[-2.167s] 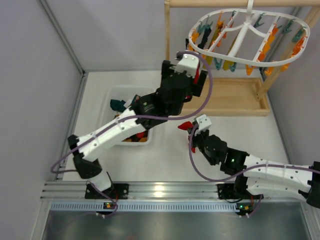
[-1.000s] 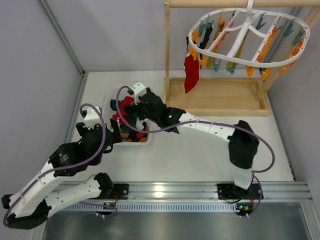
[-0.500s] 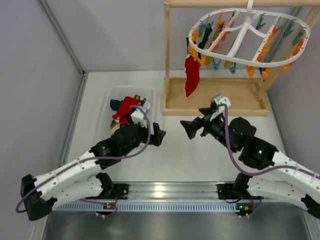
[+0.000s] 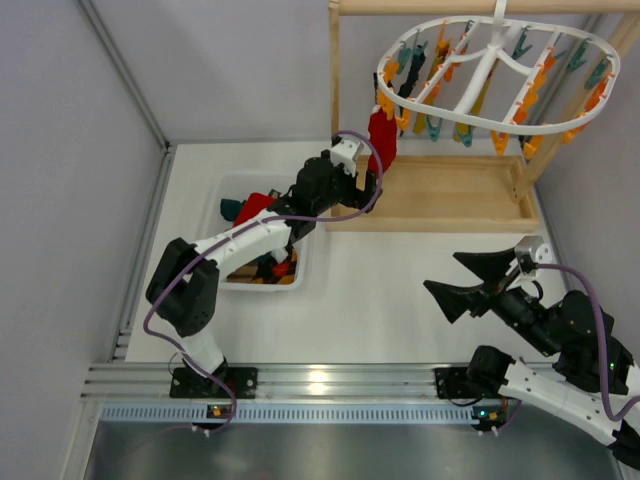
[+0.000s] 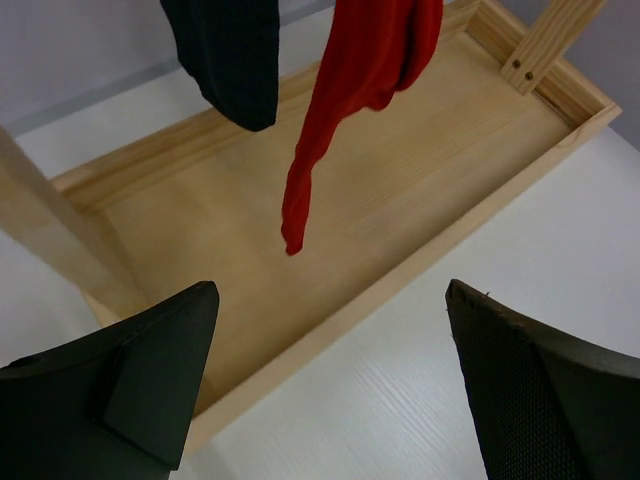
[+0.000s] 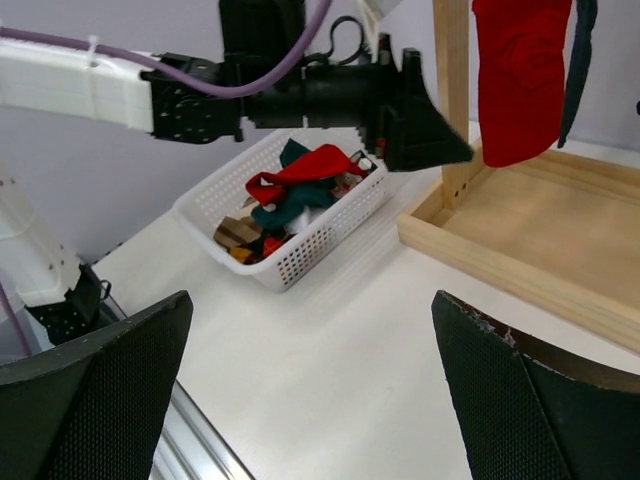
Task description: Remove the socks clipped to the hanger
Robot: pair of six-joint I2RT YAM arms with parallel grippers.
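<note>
Both stand wide open with nothing held: right gripper [image 4: 442, 274] at lower right above the table [image 4: 370, 300], left gripper [image 5: 328, 300] at upper centre, near but clear of a red sock [image 5: 350, 90] hanging from the hanger [image 4: 480, 126] at upper right.

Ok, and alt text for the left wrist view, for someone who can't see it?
A red sock hangs down over the light wooden tray, with a dark sock beside it at the upper left. The left gripper is wide open, its black fingers in the bottom corners, touching neither sock.
</note>
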